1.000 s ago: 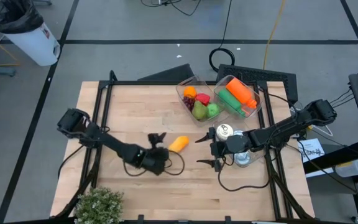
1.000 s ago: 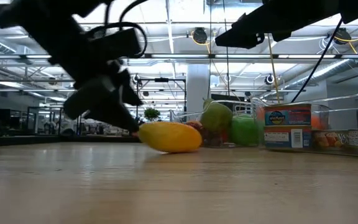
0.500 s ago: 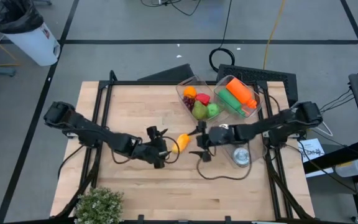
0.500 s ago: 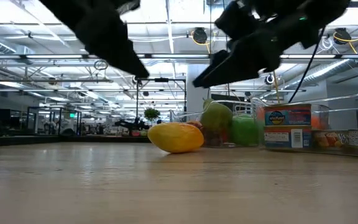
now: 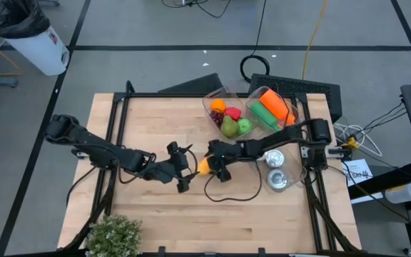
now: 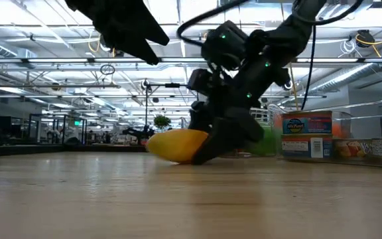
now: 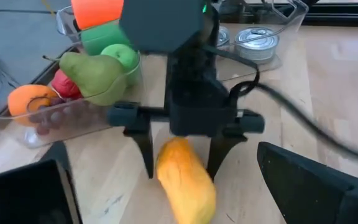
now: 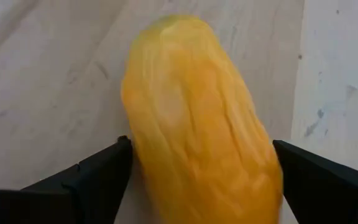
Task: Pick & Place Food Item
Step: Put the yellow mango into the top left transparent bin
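A yellow-orange mango [image 5: 204, 165] lies on its side on the wooden table, near the middle. My right gripper [image 5: 212, 165] has come in low from the table's right. It is open, with one finger on each side of the mango [image 8: 197, 118]. Whether the fingers [image 8: 104, 171] touch the mango cannot be told. My left gripper [image 5: 183, 168] is open with nothing between its fingers. It hangs above the table just left of the mango and shows high up in the low view [image 6: 121, 26]. The left wrist view looks down on the mango [image 7: 186, 182] and the right gripper [image 7: 180, 169].
Two clear containers stand at the far right: one with a pear, an orange and other fruit [image 5: 228, 114], one with orange and green bottles [image 5: 273, 108]. Two cans [image 5: 273, 158] [image 5: 278, 180] stand right of the mango, beneath the right arm. A potted plant [image 5: 113, 232] sits at the near left corner.
My right gripper has swung toward the table's left and come down, from beside the cans to the mango, which now lies between its open fingers. My left gripper has risen from table height beside the mango and rolled, staying open. The mango stays on the table.
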